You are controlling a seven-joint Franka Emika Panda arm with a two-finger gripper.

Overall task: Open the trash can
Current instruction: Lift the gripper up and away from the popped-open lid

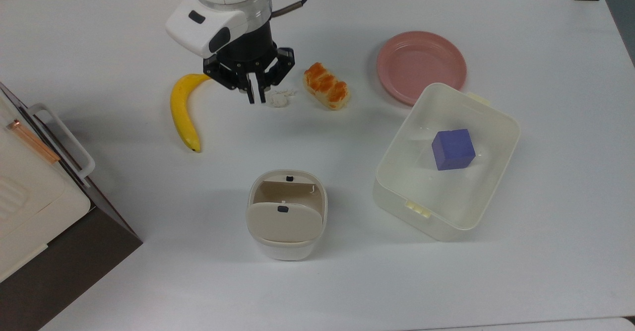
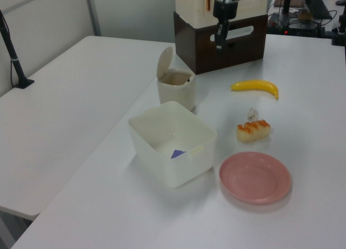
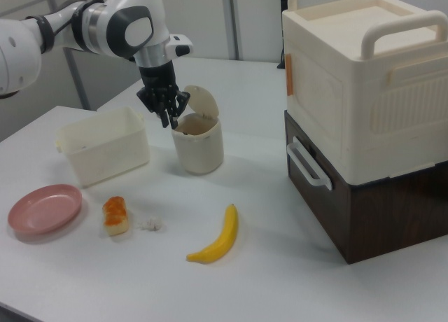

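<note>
Trash can [image 1: 286, 215] sits on table [image 1: 521, 281] well apart from tool [image 1: 256, 94], on the top view's lower side, lid up, bin open. Tool fingers nearly together, holding nothing, w/ banana [image 1: 183, 108] & bread [image 1: 327, 93] either side. Task looks done; next: park arm clear.

In the top view, the trash can [image 1: 286, 215] sits between the appliance [image 1: 44, 192] at left and the tub [image 1: 446, 162] at right, with the banana [image 1: 182, 110] behind.
</note>
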